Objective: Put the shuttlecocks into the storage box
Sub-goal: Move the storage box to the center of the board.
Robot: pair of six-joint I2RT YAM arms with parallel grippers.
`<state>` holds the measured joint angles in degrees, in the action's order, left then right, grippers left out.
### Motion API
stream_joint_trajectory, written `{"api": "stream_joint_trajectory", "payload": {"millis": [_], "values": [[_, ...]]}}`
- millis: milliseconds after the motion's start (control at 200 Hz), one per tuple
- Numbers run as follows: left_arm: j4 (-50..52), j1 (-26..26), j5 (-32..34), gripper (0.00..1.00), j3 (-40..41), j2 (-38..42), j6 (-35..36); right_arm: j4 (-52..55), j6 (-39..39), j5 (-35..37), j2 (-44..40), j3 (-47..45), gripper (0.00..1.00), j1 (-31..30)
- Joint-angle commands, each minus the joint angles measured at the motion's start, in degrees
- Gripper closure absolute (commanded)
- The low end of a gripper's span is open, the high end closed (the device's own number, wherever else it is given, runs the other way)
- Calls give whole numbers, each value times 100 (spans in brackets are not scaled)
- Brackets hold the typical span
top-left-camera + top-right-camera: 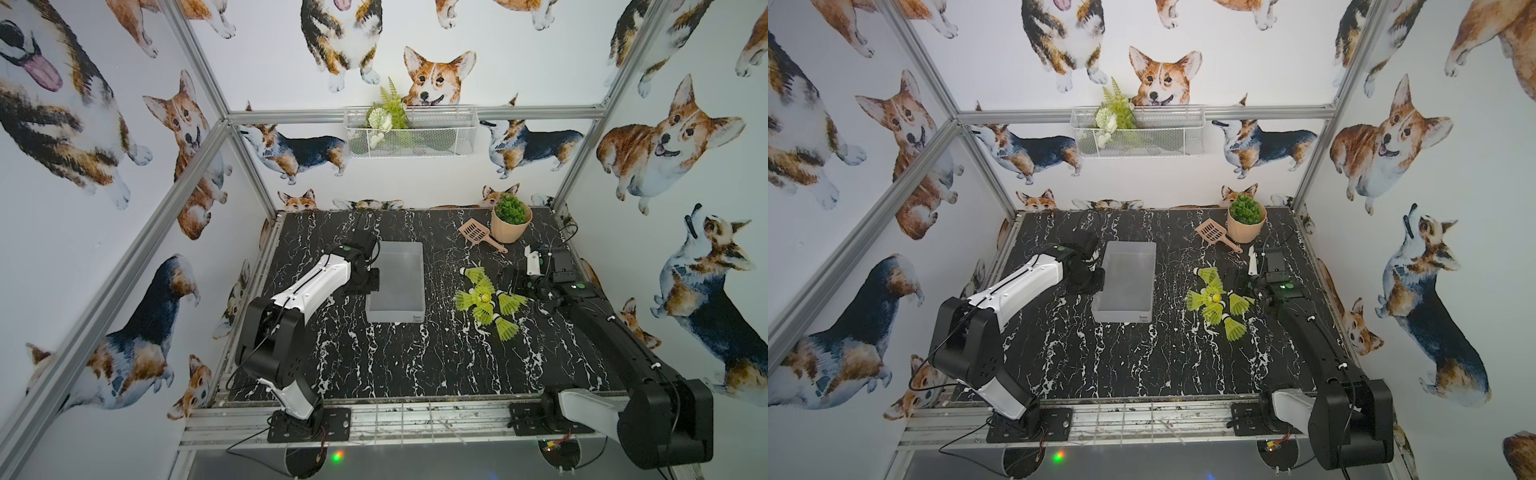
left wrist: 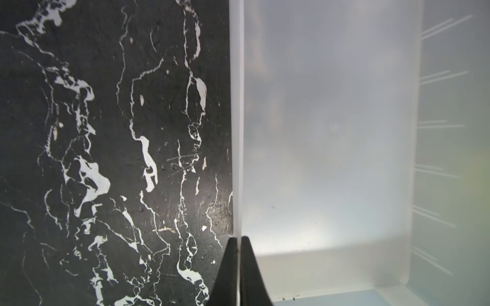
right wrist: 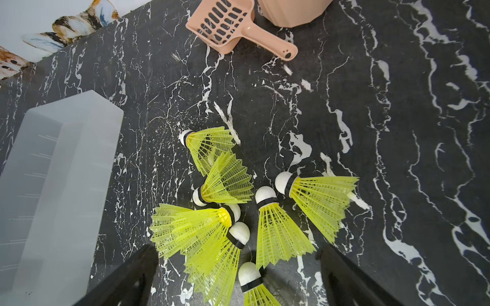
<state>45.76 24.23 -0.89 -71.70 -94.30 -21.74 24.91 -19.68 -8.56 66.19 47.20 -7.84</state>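
The left gripper (image 2: 239, 241) is clamped on the left wall of the box (image 2: 237, 106). The right gripper (image 3: 237, 250), jaws wide apart, hangs over the shuttlecocks (image 3: 275, 233) piled right of the box.

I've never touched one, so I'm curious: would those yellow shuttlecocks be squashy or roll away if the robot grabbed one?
Probably very light: the shuttlecocks have thin, open lattice skirts. Those skirts likely flex when squeezed; the white tip looks firmer. Lying sideways in a touching pile, a nudged one may roll in a curve and shift its neighbours.
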Motion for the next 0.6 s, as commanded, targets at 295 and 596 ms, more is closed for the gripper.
{"api": "stream_joint_trajectory", "payload": {"millis": [295, 596], "values": [[-641, 747, 558, 96, 616, 342, -741, 449, -124, -233, -159, -165, 0, -206], [-852, 933, 624, 81, 867, 493, -972, 471, -85, -418, -81, -268, 2, -350]]}}
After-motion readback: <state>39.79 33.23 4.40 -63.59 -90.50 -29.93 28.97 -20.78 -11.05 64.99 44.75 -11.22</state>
